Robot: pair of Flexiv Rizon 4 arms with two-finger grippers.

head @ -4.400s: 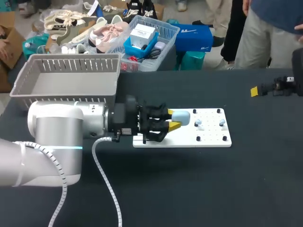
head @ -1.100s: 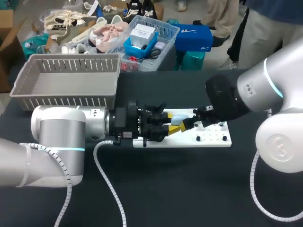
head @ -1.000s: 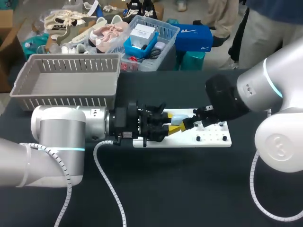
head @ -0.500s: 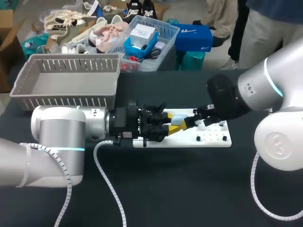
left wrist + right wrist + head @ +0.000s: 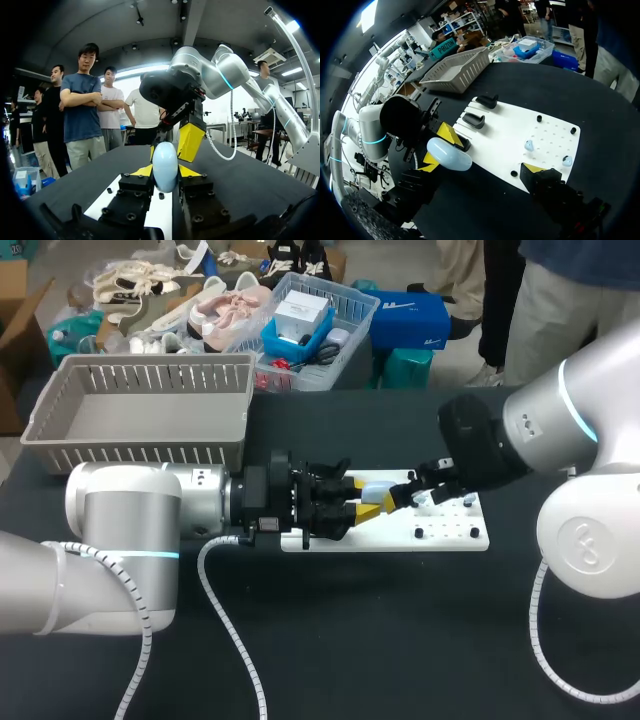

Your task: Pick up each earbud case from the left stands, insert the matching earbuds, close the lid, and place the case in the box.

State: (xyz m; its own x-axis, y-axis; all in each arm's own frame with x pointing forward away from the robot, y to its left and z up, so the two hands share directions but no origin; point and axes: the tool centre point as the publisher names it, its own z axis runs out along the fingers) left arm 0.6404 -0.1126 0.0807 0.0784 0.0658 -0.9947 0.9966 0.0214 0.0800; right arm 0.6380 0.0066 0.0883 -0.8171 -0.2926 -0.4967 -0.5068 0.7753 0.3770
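A light blue earbud case (image 5: 380, 487) is held over the middle of the white board (image 5: 450, 535), and my left gripper (image 5: 366, 496) is shut on it. In the left wrist view the case (image 5: 165, 167) stands on end between the yellow tips, its lid looking closed. My right gripper (image 5: 405, 495) is wide open just right of the case, one of its yellow fingers (image 5: 190, 141) close behind it. In the right wrist view the case (image 5: 449, 153) sits near one tip of the right gripper (image 5: 481, 166). Two small blue earbuds (image 5: 529, 145) lie on the board.
Two black stands (image 5: 474, 120) rise from the board's left part, both bare. A grey slatted basket (image 5: 140, 405) sits at the table's back left. Black pegs (image 5: 470, 533) dot the board's right half.
The right arm has come in from the far right and brought its open gripper up to the case; over the last second it shifted only slightly. The left gripper kept still, holding the case.
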